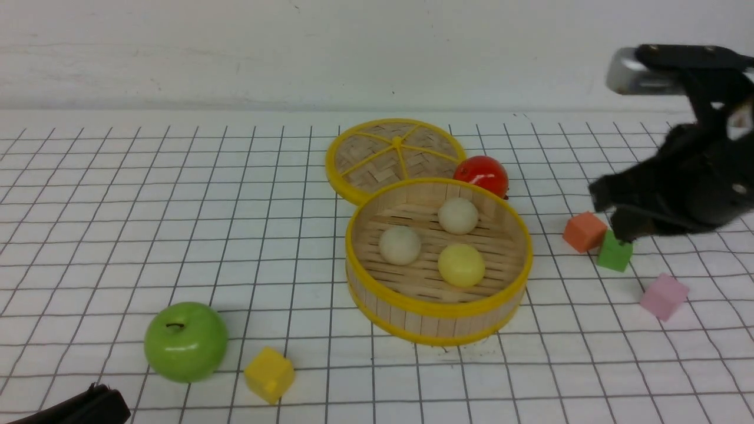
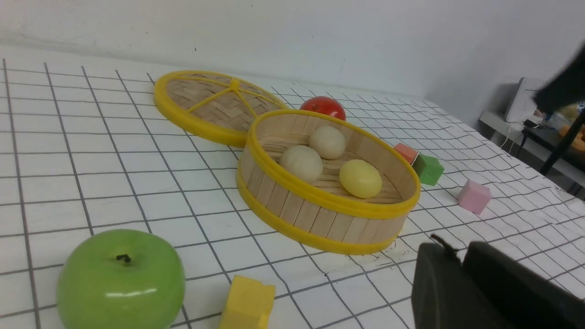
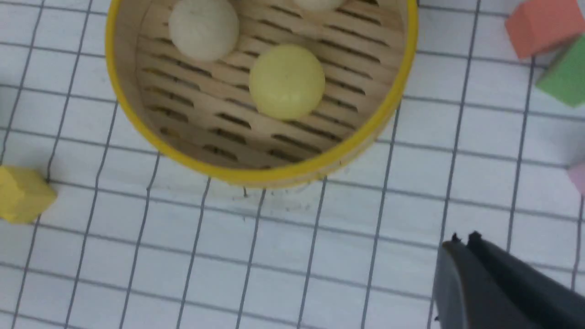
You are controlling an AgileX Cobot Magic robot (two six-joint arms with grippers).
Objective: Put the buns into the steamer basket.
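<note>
The steamer basket (image 1: 439,309) stands mid-table with three buns on its slatted floor: two cream ones (image 1: 458,215) (image 1: 400,245) and a pale yellow one (image 1: 461,265). The left wrist view shows the same basket (image 2: 320,214) and buns (image 2: 327,142) (image 2: 301,163) (image 2: 360,178). In the right wrist view, the yellow bun (image 3: 287,81) and a cream bun (image 3: 203,28) lie inside the basket (image 3: 256,171). My right gripper (image 1: 604,197) (image 3: 464,240) hangs raised to the right of the basket, shut and holding nothing. My left gripper (image 1: 88,406) (image 2: 459,256) hangs raised at the near left, shut and empty.
The flat woven lid (image 1: 394,154) lies behind the basket, with a red ball (image 1: 481,174) beside it. A green apple (image 1: 185,341) and a yellow cube (image 1: 269,374) are at the near left. Orange (image 1: 584,231), green (image 1: 614,252) and pink (image 1: 664,296) cubes sit on the right under my right arm.
</note>
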